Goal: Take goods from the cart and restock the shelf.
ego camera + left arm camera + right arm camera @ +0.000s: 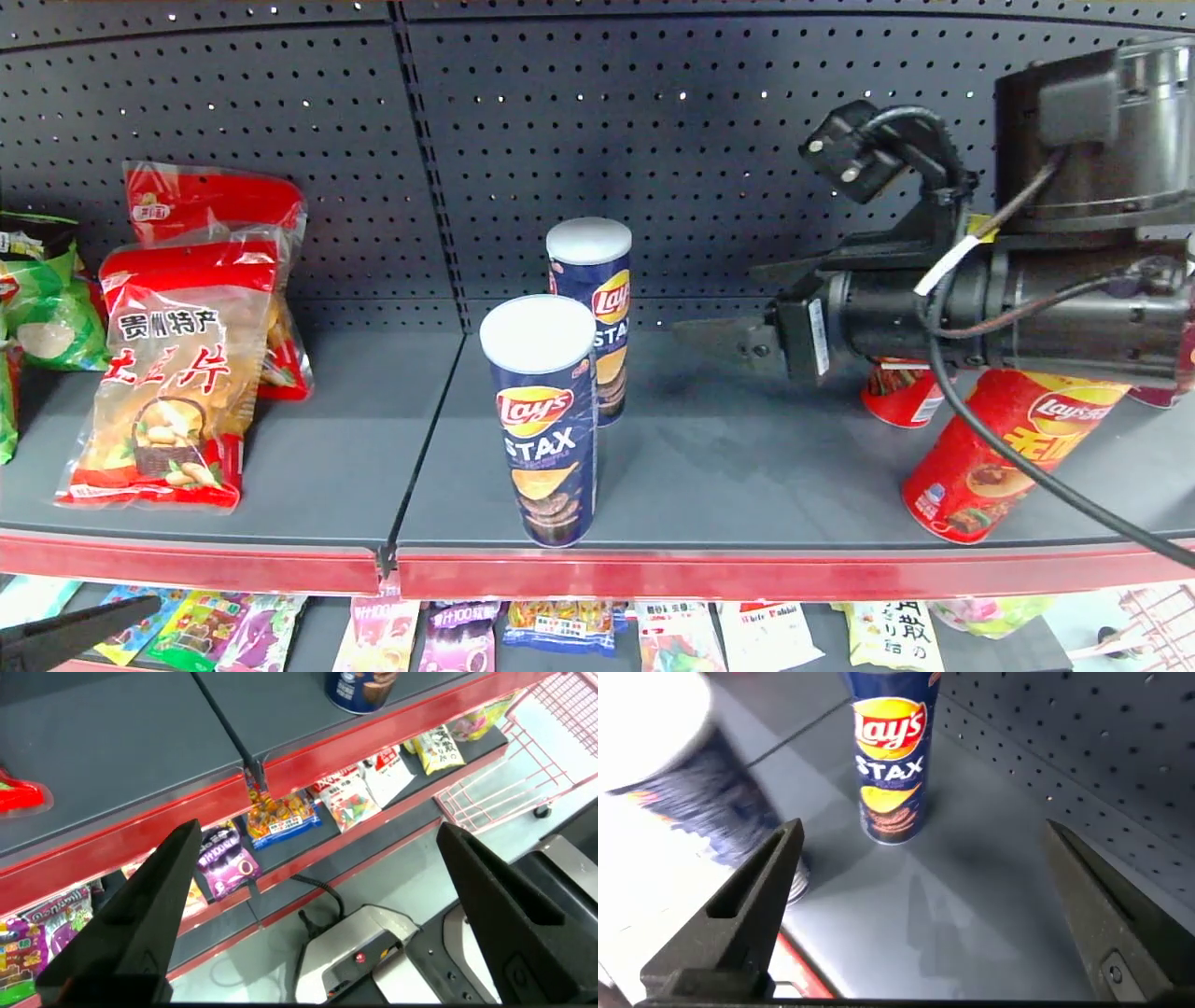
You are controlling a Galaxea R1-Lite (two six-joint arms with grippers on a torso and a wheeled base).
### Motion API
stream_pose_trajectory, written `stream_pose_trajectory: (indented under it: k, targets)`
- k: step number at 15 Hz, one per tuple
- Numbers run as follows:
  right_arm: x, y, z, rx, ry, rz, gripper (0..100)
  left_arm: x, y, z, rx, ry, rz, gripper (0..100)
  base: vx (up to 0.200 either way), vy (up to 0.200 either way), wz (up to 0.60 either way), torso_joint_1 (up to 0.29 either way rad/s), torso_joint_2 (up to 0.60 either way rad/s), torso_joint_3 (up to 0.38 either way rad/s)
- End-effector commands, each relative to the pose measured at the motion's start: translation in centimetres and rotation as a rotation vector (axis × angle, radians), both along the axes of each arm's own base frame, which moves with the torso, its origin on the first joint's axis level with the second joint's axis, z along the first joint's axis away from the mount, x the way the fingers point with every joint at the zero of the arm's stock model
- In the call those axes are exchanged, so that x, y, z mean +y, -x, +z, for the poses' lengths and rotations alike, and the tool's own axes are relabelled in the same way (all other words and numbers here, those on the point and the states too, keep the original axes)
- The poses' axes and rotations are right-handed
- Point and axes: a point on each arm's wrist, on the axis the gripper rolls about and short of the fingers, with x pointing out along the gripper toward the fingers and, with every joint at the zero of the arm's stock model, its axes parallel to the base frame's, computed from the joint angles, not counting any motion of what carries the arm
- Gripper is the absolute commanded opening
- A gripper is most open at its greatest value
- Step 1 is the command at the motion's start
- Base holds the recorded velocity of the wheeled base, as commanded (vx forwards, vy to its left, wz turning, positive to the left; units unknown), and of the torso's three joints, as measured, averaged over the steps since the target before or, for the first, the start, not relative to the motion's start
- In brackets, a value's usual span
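**Two cans shelved, both grippers empty**

Broad grey metal shelf [747,467] carries two upright blue cardboard chip cans with white lids: front can [546,420] at the edge, rear can [593,308] just behind. The pink wire cart [551,728] stands near the shelving; its load is hidden, so more stock probably remains. Over the shelf the right gripper [920,859] gapes wide, holding nothing; the left gripper [313,859], lower down, likewise.

near blue can [701,803] blurred; red can [901,401] half hidden

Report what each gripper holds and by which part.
Nothing is held: the left gripper and the right gripper are both open and empty.
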Motion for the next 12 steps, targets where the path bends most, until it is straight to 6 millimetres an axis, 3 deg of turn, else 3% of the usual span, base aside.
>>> stream_pose_trajectory:
  k: [1,6,7,9,12]
  targets:
    - [-1.8,3.4,1.5,-0.047,-0.037,0.03,100,-0.2,-0.7,-0.2,0.049,-0.008,0.016,100,0.0,0.0,0.0,0.0,0.0,0.0]
    - [-7.2,10.0,2.8,-0.225,-0.025,0.048,100,-1.1,-3.2,0.0,0.097,-0.028,0.031,100,0.0,0.0,0.0,0.0,0.0,0.0]
    - [-7.2,10.0,2.8,-0.225,-0.025,0.048,100,-1.1,-3.2,0.0,0.097,-0.028,0.031,100,0.0,0.0,0.0,0.0,0.0,0.0]
    - [-11.2,13.8,1.4,-0.269,-0.059,-0.056,100,-1.8,-5.1,0.1,0.113,-0.034,0.031,100,0.0,0.0,0.0,0.0,0.0,0.0]
    - [-15.6,17.8,-1.4,-0.275,-0.117,-0.249,100,-2.2,-6.4,-0.2,0.133,-0.045,0.033,100,0.0,0.0,0.0,0.0,0.0,0.0]
